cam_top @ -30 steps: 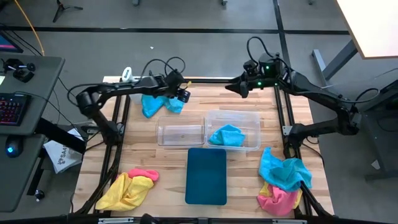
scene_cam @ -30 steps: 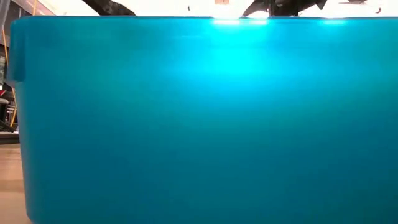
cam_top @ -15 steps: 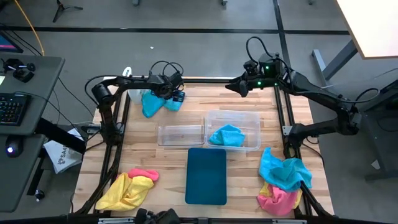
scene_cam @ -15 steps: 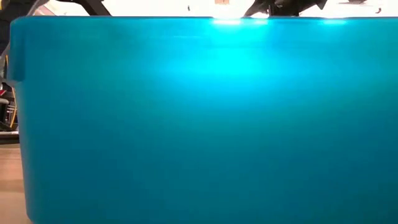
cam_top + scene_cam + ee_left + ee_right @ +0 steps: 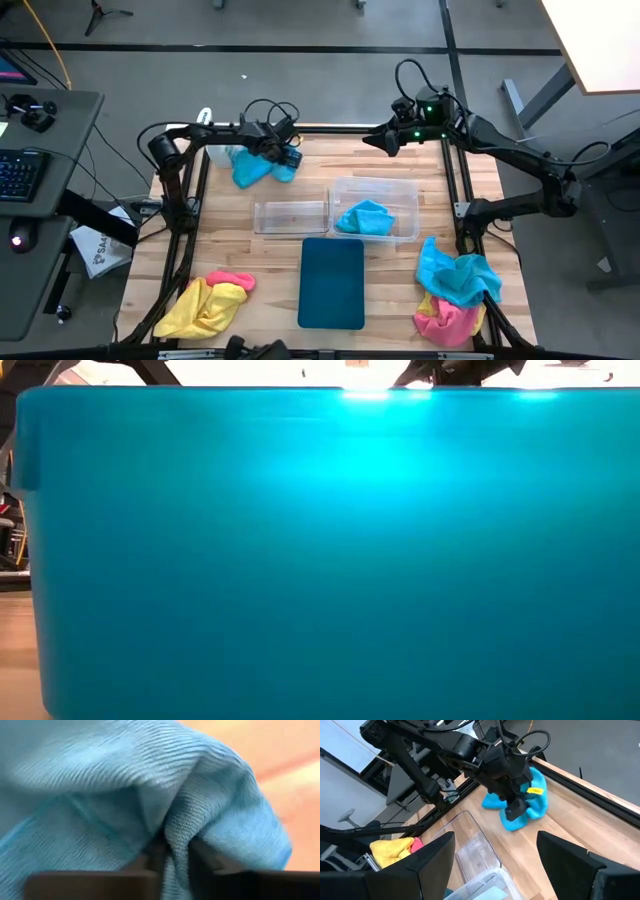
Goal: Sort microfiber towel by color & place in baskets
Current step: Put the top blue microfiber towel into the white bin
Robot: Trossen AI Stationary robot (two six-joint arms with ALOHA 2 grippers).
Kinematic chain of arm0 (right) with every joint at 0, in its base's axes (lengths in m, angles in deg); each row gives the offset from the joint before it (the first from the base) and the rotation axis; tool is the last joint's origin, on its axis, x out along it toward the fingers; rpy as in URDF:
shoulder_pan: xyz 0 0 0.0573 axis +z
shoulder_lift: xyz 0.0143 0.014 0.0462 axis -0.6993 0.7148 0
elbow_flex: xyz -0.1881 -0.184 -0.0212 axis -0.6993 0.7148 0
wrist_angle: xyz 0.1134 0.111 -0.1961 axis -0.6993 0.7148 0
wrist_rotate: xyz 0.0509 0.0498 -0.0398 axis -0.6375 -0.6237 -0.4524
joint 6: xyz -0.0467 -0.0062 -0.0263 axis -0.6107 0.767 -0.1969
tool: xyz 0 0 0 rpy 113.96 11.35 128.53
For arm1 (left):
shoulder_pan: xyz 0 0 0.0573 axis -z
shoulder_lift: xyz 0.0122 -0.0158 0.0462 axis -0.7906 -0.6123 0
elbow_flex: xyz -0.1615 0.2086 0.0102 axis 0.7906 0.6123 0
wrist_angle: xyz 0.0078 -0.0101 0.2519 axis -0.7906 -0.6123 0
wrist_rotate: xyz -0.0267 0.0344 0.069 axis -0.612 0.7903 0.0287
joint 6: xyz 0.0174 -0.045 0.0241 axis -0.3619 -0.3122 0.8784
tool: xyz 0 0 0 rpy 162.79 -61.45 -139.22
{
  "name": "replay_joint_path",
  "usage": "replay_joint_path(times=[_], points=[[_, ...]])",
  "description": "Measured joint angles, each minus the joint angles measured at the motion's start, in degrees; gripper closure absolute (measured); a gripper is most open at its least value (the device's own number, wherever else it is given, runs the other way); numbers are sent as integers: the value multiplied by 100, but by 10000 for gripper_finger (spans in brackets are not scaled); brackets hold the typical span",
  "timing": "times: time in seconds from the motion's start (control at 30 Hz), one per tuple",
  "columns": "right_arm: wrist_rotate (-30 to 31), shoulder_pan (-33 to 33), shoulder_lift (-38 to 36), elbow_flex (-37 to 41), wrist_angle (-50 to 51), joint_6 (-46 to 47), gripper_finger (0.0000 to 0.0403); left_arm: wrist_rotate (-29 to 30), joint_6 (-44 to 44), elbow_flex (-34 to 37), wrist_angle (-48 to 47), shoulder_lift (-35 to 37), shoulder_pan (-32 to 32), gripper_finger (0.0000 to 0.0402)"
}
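A blue microfiber towel [image 5: 252, 167] lies bunched on the table at the far left, with my left gripper [image 5: 277, 156] shut on it from above. The wider clear basket [image 5: 403, 190] holds another blue towel [image 5: 362, 217]; the narrower clear basket [image 5: 290, 214] stands to its left. A flat teal tray [image 5: 332, 283] lies nearer. Yellow and pink towels [image 5: 208, 302] sit near left, and a blue, pink and yellow pile [image 5: 455, 288] near right. My right gripper [image 5: 495, 865] waits open at the far edge. My left gripper pinches a raised fold of the blue towel [image 5: 174, 837] between its two fingers [image 5: 150, 862], so more than one layer. The fingers come from above, slanting down. The rest of the towel [image 5: 520, 812] lies slack on the table.
The teal tray's wall [image 5: 320, 560] fills the low view. A white bottle [image 5: 204, 118] lies at the far left corner. The dark frame rails [image 5: 460, 200] run along the table's sides. Bare wood [image 5: 250, 260] shows between the baskets and the near-left towels.
My left gripper has moved down toward the table, staying over the blue towel, and its arm's elbow has drawn in toward the table. The towel stays on the table.
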Motion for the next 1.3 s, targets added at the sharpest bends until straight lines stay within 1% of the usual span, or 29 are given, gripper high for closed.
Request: replay_joint_path(times=[0.03,0.13,0.27,0.37,0.43,0.53,0.6,0.7,0.83,0.93,1.17,1.23,1.3], points=[[2,0,0,0,0,-12,128,-50,-7,20,-6,104,-2,384],[-7,0,0,0,0,-8,128,-71,-21,12,287,631,-19,386],[-94,0,0,0,-18,-7,128,-117,39,5,763,1611,57,397],[-135,0,-34,0,-151,-12,128,-394,75,0,1517,2434,274,398],[-146,0,-110,0,-380,-57,128,-529,-57,-18,2086,2883,454,400],[-164,-50,-284,0,-810,-154,128,-579,-565,-20,2743,3335,731,400],[-152,-112,-415,0,-1127,-167,128,-572,-646,-165,2997,3475,980,401],[-69,-282,-640,0,-1523,-179,128,-723,-470,-545,3127,3443,1418,401],[89,-533,-936,0,-1825,-181,128,-1354,-138,-1018,3604,3028,1946,401],[304,-677,-1130,0,-1862,-209,128,-1746,-60,-1449,4019,2533,2201,401],[378,-836,-1457,0,-1862,-411,128,-2381,-69,-2480,4234,1072,2511,401],[412,-871,-1518,0,-1860,-543,128,-2658,-152,-2573,4231,811,2642,401],[579,-874,-1572,0,-1858,-622,128,-2719,-341,-2575,4183,593,2796,401]])
